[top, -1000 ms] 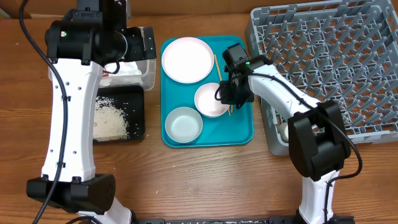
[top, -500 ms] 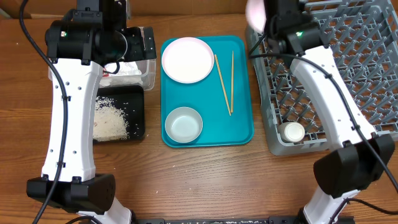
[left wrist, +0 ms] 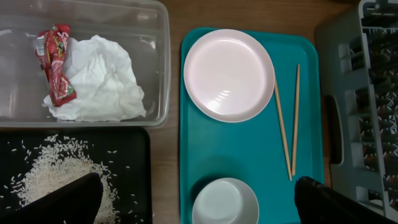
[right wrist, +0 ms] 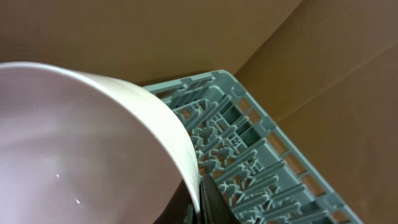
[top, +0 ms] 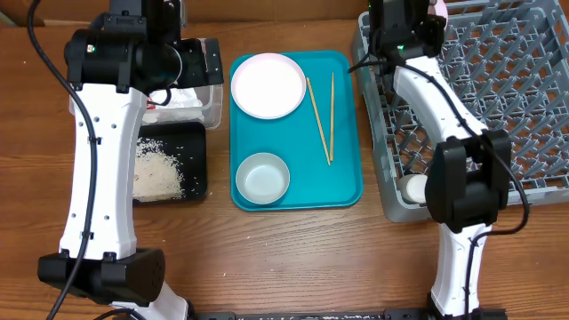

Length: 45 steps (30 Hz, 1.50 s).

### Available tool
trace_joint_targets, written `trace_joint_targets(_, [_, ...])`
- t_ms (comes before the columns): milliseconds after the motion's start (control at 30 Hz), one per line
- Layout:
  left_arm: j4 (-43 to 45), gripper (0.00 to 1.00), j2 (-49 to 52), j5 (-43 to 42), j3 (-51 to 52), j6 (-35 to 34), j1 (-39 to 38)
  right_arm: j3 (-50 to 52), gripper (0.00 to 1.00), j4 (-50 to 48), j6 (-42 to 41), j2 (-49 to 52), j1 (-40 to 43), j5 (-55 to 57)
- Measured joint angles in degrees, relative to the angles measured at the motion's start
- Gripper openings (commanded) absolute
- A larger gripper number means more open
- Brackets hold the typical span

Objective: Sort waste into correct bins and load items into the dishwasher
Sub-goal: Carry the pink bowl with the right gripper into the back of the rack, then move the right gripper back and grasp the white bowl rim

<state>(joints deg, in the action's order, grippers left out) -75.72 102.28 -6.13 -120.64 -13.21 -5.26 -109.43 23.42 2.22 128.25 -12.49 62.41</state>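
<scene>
on tray [top: 342, 182]: one plate [top: 268, 85], one grey-green bowl [top: 262, 178], two chopsticks [top: 318, 120]; right tool [right wrist: 199, 202] clamps one white bowl [right wrist: 81, 149]; left tool [left wrist: 200, 200] apart.

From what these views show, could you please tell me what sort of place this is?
Probably a tabletop dish-clearing workstation: grey dish rack, teal tray holding a white plate and chopsticks, clear waste tub.

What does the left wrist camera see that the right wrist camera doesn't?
Only the left wrist view shows the wrapper and napkin in the clear tub, rice in the black tray, and the plate, chopsticks and grey-green bowl on the teal tray. Only the right wrist view shows the white bowl, very close up. Both show the grey dish rack.
</scene>
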Motion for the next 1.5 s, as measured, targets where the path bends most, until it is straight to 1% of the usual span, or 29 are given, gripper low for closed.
trace_joint_targets(133, [0.0, 1.00, 0.0, 0.0, 0.0, 0.0, 0.0, 0.0, 0.04, -3.3, 2.7, 2.2, 0.2, 1.3])
trace_joint_targets(400, [0.0, 1.00, 0.0, 0.0, 0.0, 0.0, 0.0, 0.1, 0.04, -3.0, 3.9, 3.6, 0.5, 2.2])
trace_joint_targets(967, [0.0, 1.00, 0.0, 0.0, 0.0, 0.0, 0.0, 0.1, 0.04, 2.0, 3.4, 3.5, -1.5, 3.8])
trace_joint_targets(1400, [0.0, 1.00, 0.0, 0.0, 0.0, 0.0, 0.0, 0.0, 0.04, 6.2, 2.5, 3.3, -3.2, -1.8])
trace_joint_targets(1500, [0.0, 1.00, 0.0, 0.0, 0.0, 0.0, 0.0, 0.0, 0.11, 6.6, 2.2, 3.3, -3.0, -2.9])
